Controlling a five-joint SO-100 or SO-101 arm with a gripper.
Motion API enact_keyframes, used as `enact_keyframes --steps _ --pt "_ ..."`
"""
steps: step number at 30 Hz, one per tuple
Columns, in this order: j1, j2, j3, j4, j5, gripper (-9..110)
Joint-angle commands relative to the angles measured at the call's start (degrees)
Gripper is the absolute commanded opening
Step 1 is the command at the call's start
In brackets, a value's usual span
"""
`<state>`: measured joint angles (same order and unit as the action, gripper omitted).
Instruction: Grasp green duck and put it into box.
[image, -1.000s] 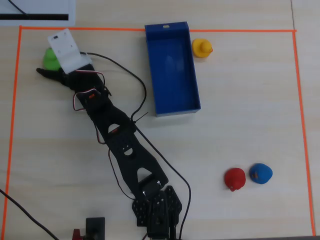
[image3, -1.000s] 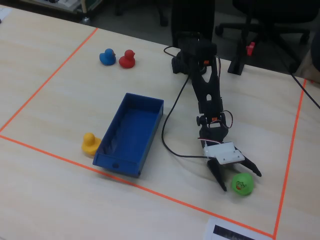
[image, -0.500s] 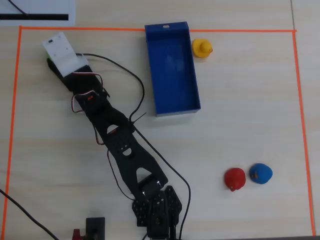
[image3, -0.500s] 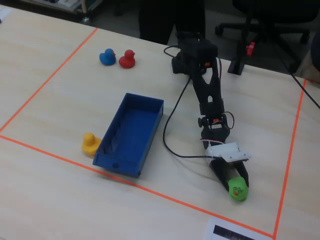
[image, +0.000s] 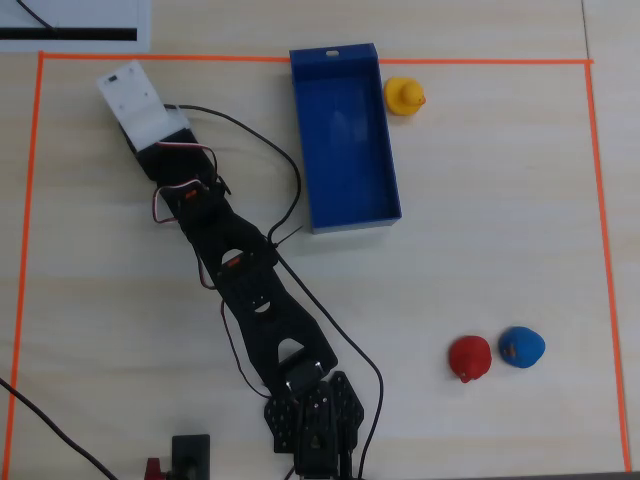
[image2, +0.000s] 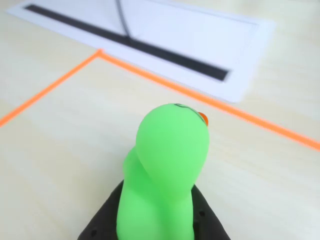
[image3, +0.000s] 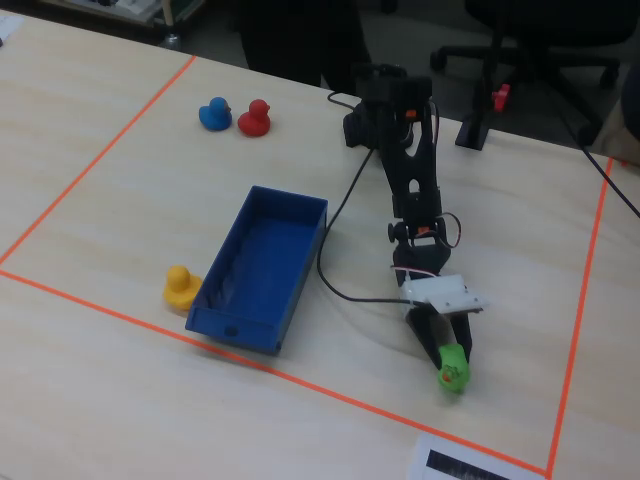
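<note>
Pale wood-grain worktop (image3: 120, 160) with an orange tape border (image3: 95, 150) marking out the work area, and what looks like office chair legs up in the dark background of the fixed view.

The green duck (image3: 452, 370) is already clamped in the gripper (image3: 447, 352), lower right of the fixed view, close to the tape corner. In the wrist view the green duck (image2: 162, 175) fills the lower middle of the frame, head up, orange beak pointing toward the upper right, with the dark fingers (image2: 207, 220) hugging its lower body on both sides. I can't tell whether it's lifted off the surface or just sitting on it.

Handling-wise I'd guess it's light, hollow and squishy (typical bath-toy rubber), so it probably deforms a bit under the squeeze. The smooth skin might let it squirt out if pinched too high, so low around the fat part of the body seems the right spot, not the head.

The box (image3: 262, 268) sits centre-left in the fixed view, well apart from the duck, open and empty as far as I can see. A yellow duck (image3: 181, 288) is right beside its near end, so the drop should aim mid-tray.
</note>
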<state>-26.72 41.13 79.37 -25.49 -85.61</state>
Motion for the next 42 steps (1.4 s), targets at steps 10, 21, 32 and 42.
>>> enact_keyframes --steps 10,21,32,42 --pt "15.3 60.3 26.4 29.9 8.7 0" --pt "41.8 67.9 29.3 40.2 9.1 0" --pt "45.4 71.8 47.4 27.8 8.8 0" --pt "37.6 79.9 56.3 29.5 9.0 0"
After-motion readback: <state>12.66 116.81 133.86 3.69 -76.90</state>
